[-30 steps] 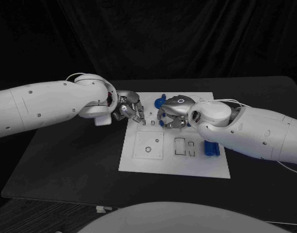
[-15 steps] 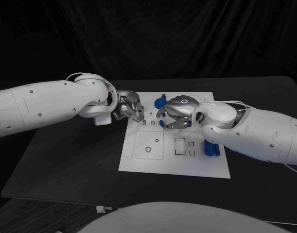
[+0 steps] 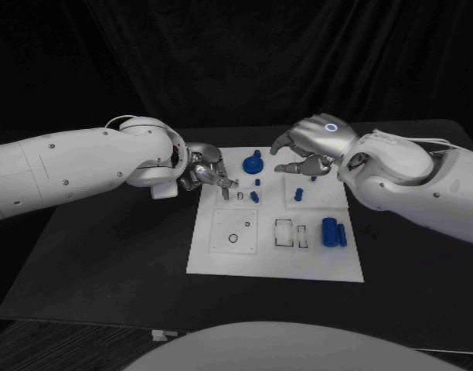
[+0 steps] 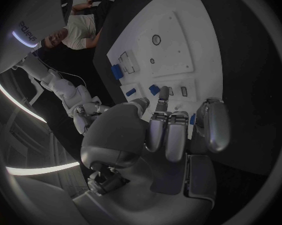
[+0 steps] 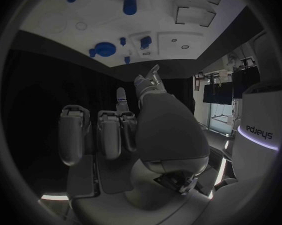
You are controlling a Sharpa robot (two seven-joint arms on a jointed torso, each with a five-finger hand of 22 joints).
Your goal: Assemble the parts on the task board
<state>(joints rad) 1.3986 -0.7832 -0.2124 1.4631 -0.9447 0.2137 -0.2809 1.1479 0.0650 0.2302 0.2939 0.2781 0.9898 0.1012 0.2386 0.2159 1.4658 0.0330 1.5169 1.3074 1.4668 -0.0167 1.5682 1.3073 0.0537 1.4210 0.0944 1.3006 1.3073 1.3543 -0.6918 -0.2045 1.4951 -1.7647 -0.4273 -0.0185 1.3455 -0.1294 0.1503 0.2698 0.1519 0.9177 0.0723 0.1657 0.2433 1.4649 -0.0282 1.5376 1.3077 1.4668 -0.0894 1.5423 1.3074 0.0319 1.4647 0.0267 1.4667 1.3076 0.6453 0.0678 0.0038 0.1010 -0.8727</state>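
Note:
The white task board (image 3: 220, 259) lies in the middle of the black table. On its far part stand a round blue part (image 3: 253, 164), a small blue peg (image 3: 254, 196) and another blue piece (image 3: 299, 193); two blue cylinders (image 3: 331, 232) lie at its right edge. My left hand (image 3: 205, 176) is at the board's far left corner, its fingertips (image 4: 163, 97) above the board (image 4: 172, 45) and nothing in it. Above the far right corner hovers my right hand (image 3: 309, 148), fingers loosely bent and empty. The right wrist view has the right hand (image 5: 131, 130) over the board (image 5: 53, 22), the round part (image 5: 105, 48) and a cylinder (image 5: 130, 2).
Rectangular slots (image 3: 287, 232) and a small ring (image 3: 232, 238) mark the board's near half. Bare black table (image 3: 103, 255) surrounds the board. A black curtain (image 3: 236, 62) closes off the back.
My right hand has lifted off the board's middle and drawn back to the far right, uncovering the blue pieces beneath it. The left hand has stayed in place.

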